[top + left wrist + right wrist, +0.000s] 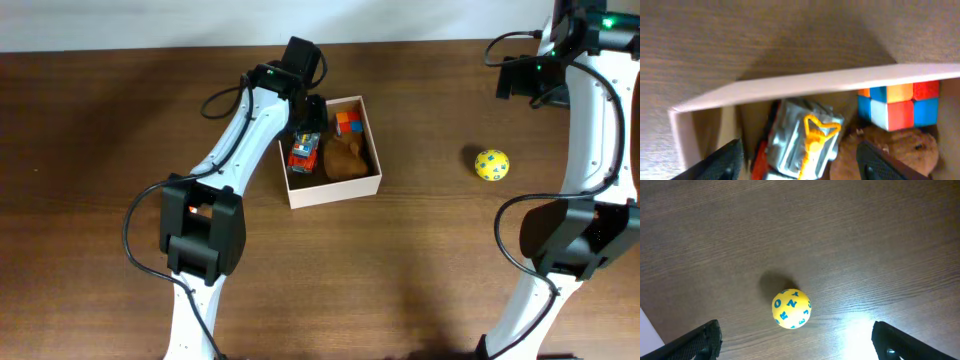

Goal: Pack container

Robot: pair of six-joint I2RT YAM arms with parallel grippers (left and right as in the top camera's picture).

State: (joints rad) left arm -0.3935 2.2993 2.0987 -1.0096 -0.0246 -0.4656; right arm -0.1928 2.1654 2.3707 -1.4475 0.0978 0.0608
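My left gripper [799,157] hangs spread wide over the container [335,193], mid-table. Its thin walls look light and flexible, so I'd pinch one near a corner. My right gripper [797,342], also wide, hovers above the yellow ball [791,309].

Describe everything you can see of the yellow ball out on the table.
The yellow ball is small and round, bright yellow with blue capital letters printed all over it. Its surface looks smooth and matte, but the material is unclear. It sits alone on the dark wood table, outside the container and off to its right in the overhead view, casting a soft shadow. Only the table touches it. The right gripper is open, its fingers spread to either side, clear of the ball.
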